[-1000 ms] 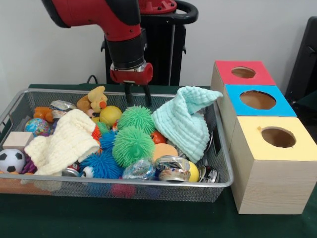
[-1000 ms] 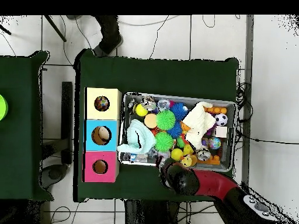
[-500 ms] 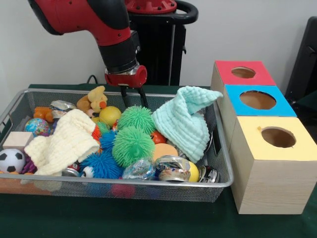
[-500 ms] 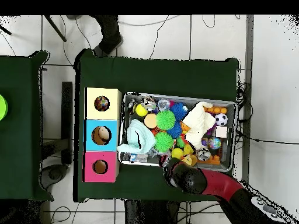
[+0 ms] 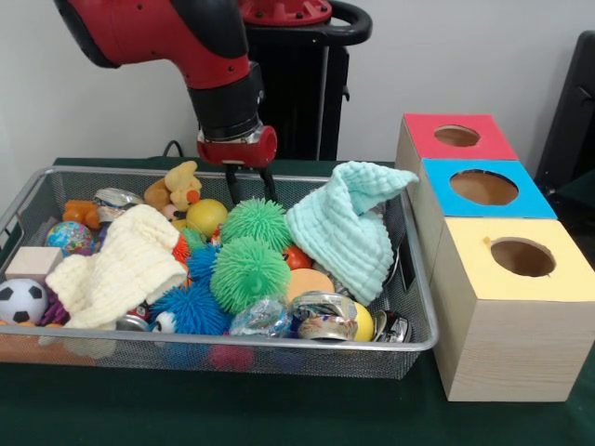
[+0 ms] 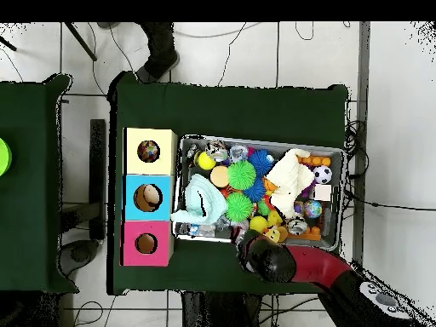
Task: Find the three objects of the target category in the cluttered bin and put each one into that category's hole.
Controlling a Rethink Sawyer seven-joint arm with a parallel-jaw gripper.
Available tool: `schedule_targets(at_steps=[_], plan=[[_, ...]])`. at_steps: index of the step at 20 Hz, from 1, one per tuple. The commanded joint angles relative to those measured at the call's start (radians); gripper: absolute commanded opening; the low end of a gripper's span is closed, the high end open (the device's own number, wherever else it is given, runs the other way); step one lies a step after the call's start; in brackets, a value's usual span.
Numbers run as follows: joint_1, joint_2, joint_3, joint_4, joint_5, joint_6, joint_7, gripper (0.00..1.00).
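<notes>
While fingers (image 5: 249,184) hang spread (empty) inside bin (image 5: 232,348), spiky balls (image 5: 247,271) round, axis unclear.

A dark green cloth (image 5: 279,409) covers the table. A second green-covered table (image 6: 30,183) stands well apart at one side. Loose cables (image 6: 255,38) trail across the white tiled floor (image 6: 392,128).

The wire bin (image 5: 409,346) sits on the bench (image 5: 232,409), three boxes (image 5: 483,190) in a row just to its right — front view. Inside, two cloths (image 5: 349,228) lie over the toys, spiky balls (image 5: 246,269) between them.
</notes>
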Motion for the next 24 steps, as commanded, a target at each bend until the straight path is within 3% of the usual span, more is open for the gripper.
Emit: schedule_targets(at_steps=[1,5,10,11,24], plan=[[0.101,0.008,-0.044,-0.194,-0.034,-0.05,0.05,1.0],[0.08,0.024,-0.022,-0.25,-0.099,-0.117,0.0,1.0],[0.126,0.04,-0.09,-0.264,-0.158,-0.211,0.036,1.0],[0.137,0.039,-0.101,-0.264,-0.17,-0.221,0.043,0.0],[0.16,0.03,-0.12,-0.254,-0.203,-0.26,0.045,0.0]])
